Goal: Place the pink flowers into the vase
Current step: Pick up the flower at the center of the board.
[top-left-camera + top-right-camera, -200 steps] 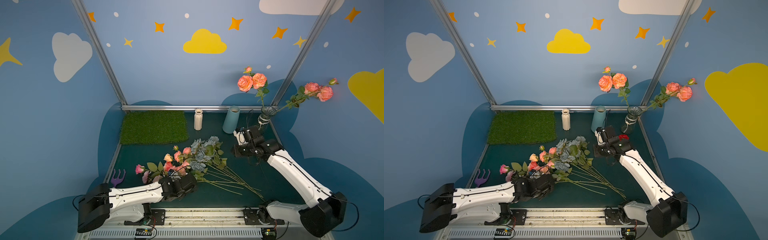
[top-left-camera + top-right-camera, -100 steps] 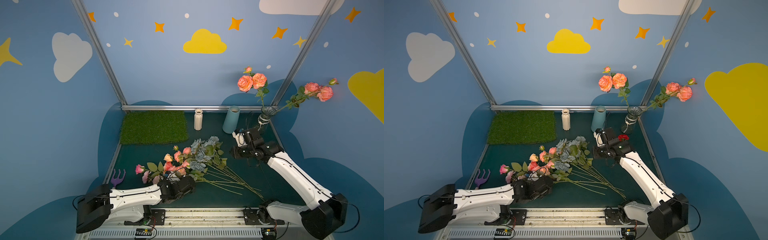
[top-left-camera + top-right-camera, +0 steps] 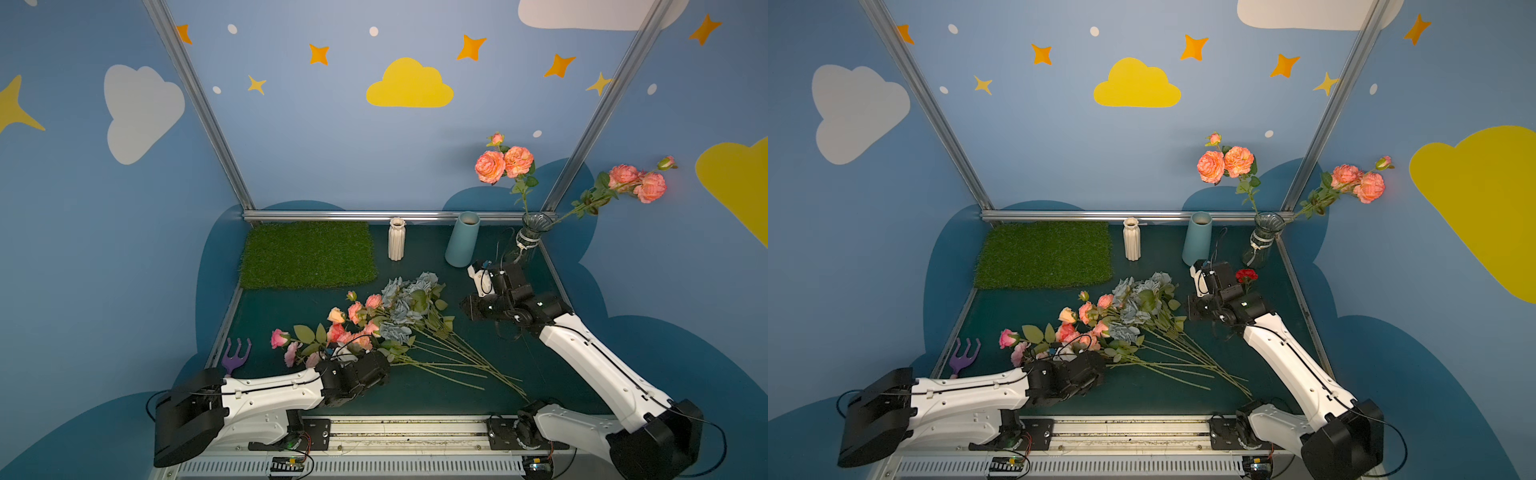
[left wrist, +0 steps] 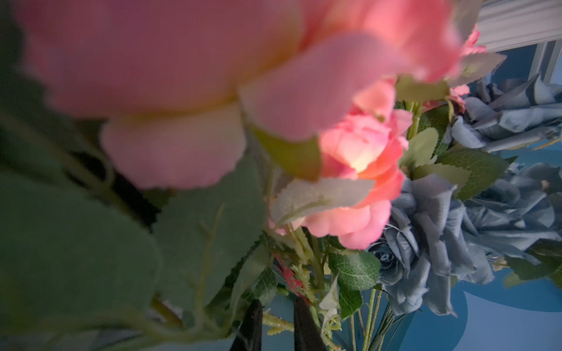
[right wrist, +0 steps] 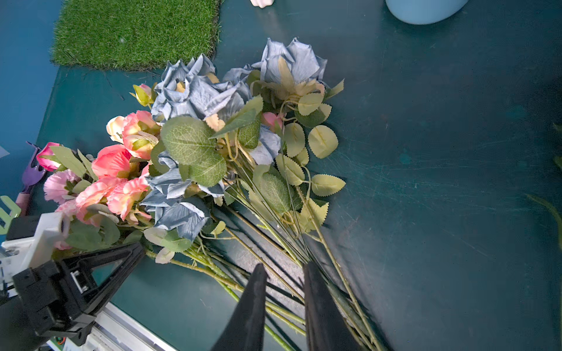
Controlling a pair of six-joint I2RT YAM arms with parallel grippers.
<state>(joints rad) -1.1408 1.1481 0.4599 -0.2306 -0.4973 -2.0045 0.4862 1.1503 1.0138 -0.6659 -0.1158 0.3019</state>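
Pink flowers [image 3: 355, 311] are lying in one mixed pile with grey-blue roses [image 3: 409, 299] mid-table, and two more sprays are standing in the glass vase [image 3: 535, 232] at the back right, beside one blue vase [image 3: 462, 241] and one white vase [image 3: 396, 241]. The left arm [image 3: 270, 390] is lying low along the front, the left gripper [image 4: 276, 329] showing a green stem [image 4: 278, 325] between narrow jaws, clamping unconfirmed. The right arm [image 3: 594, 357] is standing raised over the table, the right gripper [image 5: 286, 307] hovering parted and empty above the stems [image 5: 304, 249].
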